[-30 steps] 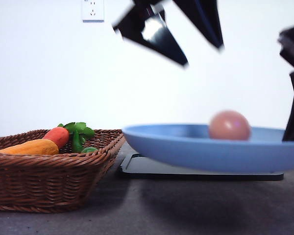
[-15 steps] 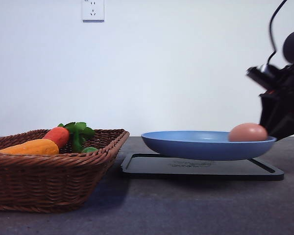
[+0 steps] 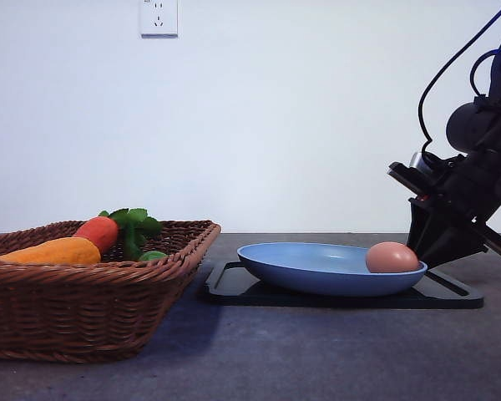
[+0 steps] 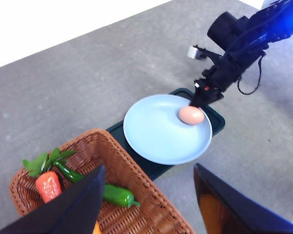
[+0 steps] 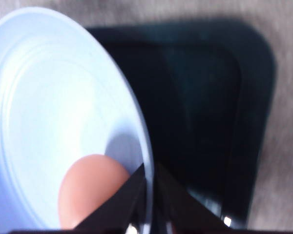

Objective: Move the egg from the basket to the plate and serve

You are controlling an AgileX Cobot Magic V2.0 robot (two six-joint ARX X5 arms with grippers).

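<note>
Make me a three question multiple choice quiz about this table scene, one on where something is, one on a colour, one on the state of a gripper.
1. Where is the small brownish-pink egg?
A. in the brown woven wicker basket
B. on the round light blue plate
C. on the bare table

2. What colour is the flat rectangular tray under the plate?
A. black
B. white
C. red

3. What is the right gripper doing?
A. hanging open above the basket
B. holding the egg
C. pinching the plate's rim

Answers: 1 B, the egg lies inside the plate near its right rim, away from the basket. 2 A, the tray edges look black. 3 C, the right wrist view shows the fingers closed on the rim beside the egg.
</note>
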